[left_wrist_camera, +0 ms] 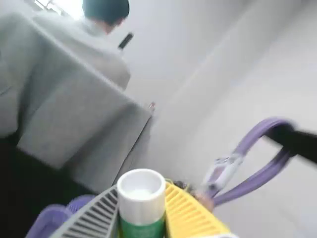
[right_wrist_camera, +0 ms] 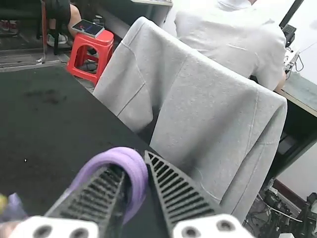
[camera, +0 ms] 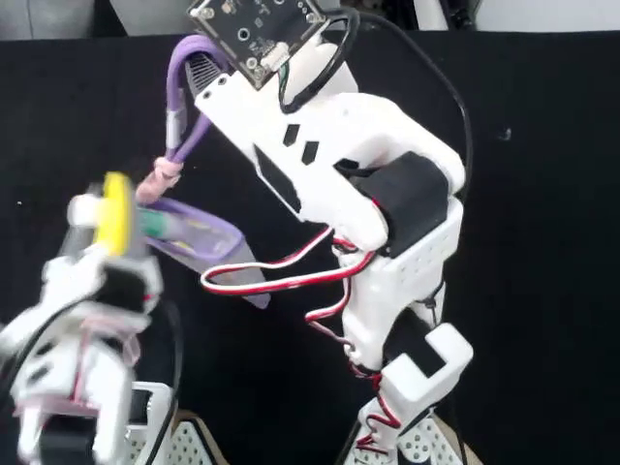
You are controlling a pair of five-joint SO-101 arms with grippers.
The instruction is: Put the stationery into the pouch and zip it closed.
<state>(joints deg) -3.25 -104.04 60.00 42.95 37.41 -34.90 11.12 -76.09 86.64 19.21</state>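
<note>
**You're feeding the glue stick (left_wrist_camera: 141, 201) into the open pouch (camera: 205, 235).**
Your left claw (left_wrist_camera: 141, 218) is clamping the stick at the pouch mouth, over the left side of the surface (camera: 542, 194). Your right claw (right_wrist_camera: 132, 184) is pinching the purple strap (right_wrist_camera: 125, 161) nearer the far edge. You should be pulling that strap taut and lining the stick up with the opening before releasing.

Bright, diffuse indoor light falls evenly across every view.

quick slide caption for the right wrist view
Right gripper shut on the looped purple pouch strap, black table beyond.
</note>
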